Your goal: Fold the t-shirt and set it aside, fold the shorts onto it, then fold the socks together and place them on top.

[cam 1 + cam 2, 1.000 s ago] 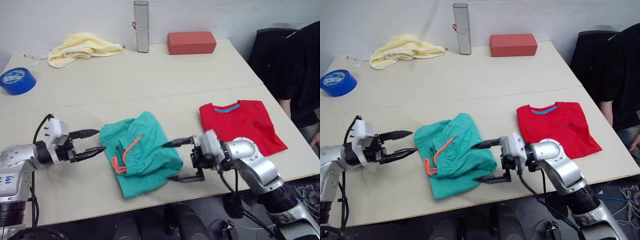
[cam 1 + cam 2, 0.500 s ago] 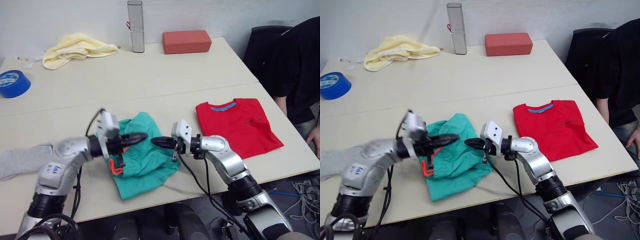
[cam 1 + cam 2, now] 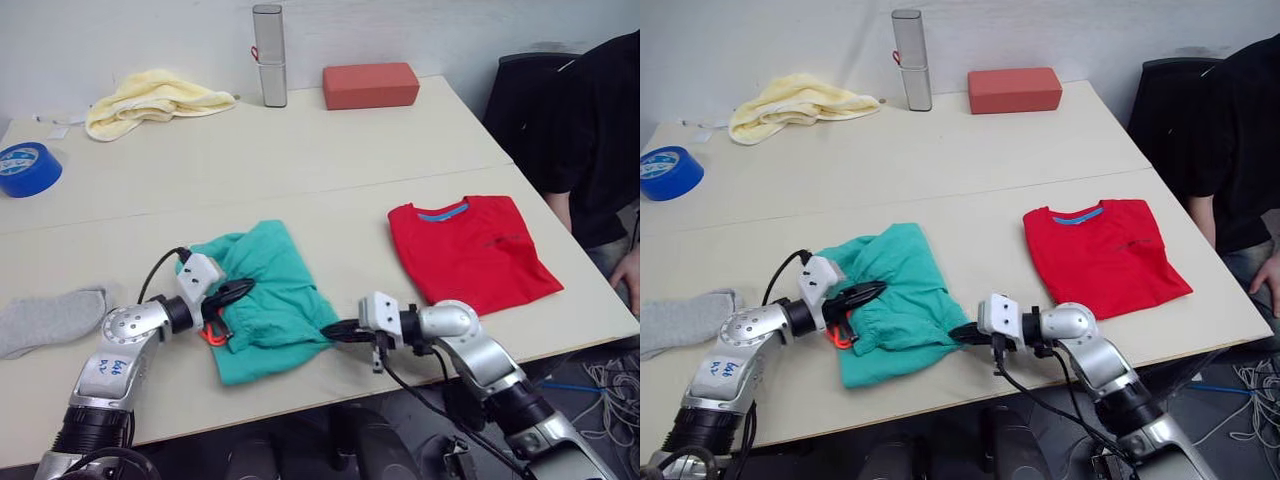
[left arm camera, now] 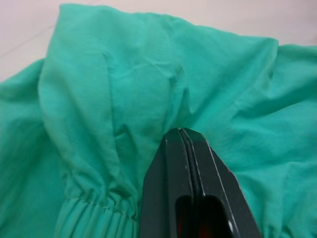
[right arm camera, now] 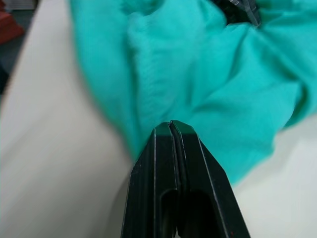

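Shorts (image 3: 267, 298) lay crumpled near the middle of the bench (image 3: 300, 160), toward its near edge, teal-green, waistband and orange drawstring (image 3: 212, 333) at their left side. Left gripper (image 3: 236, 291) was at the shorts' left side by the waistband; in the left wrist view its jaws were pressed together, tips against the gathered green cloth, and whether any fabric was pinched between them could not be told. Right gripper (image 3: 337, 331) sat at the shorts' near right corner, low over the bench; in the right wrist view its jaws were likewise clenched, tips at the cloth's edge, a grip on the fabric not certain. T-shirt (image 3: 468, 250) lay folded flat to the right of the shorts, apart from them, red, blue collar band toward the far side. One grey sock (image 3: 48, 318) lay at the left edge of the bench, well apart from the shorts. At the far side of the bench: pale yellow cloth (image 3: 155, 96) bunched far left, upright silver cylinder (image 3: 268, 54) beside it, red block (image 3: 370, 85) to the right of that. Roll of blue tape (image 3: 27, 168) at the far left edge. A person in dark clothing (image 3: 595, 120) sat at the right end of the bench, one hand (image 3: 629, 280) near the bench corner.
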